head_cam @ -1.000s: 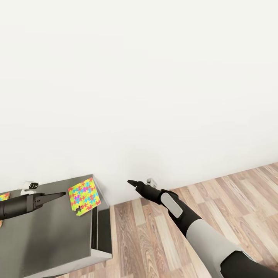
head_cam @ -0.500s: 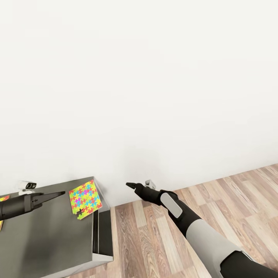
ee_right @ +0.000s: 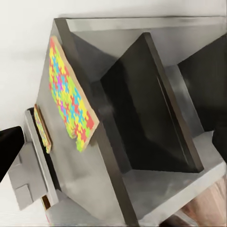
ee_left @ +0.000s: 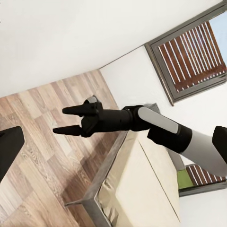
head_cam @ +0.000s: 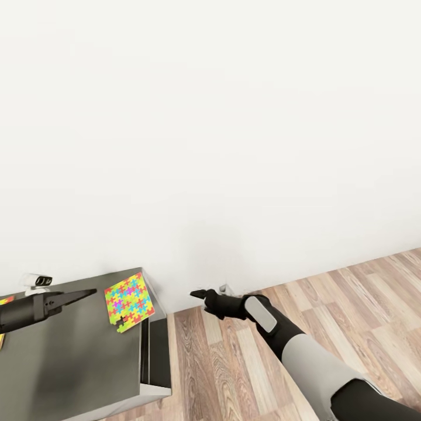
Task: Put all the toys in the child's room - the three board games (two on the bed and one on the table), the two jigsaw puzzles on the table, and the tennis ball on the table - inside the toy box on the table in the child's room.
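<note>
Multicoloured puzzle [head_cam: 129,301] lies flat at the worktop's [head_cam: 76,356] far corner. Left tool [head_cam: 75,295] hovers beside it, jaws apart; right tool [ee_left: 66,120] is spread, empty over the floor. Approach stage: next comes lining up a pick.

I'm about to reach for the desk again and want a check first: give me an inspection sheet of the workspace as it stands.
Surface: dark grey desk top, its right end near the white wall.
Job's things: one jigsaw puzzle lies flat at the desk's far right corner; a sliver of a second puzzle shows at the head view's left edge. The right wrist view shows a second puzzle beside a grey box-like thing. The bed shows in the left wrist view.
Clutter: none seen.
Grippers: left gripper over the desk, empty, jaws open; right gripper open, empty, over the floor.
Cables: nothing seen.
Surroundings: white wall, wood floor, slatted window.
</note>
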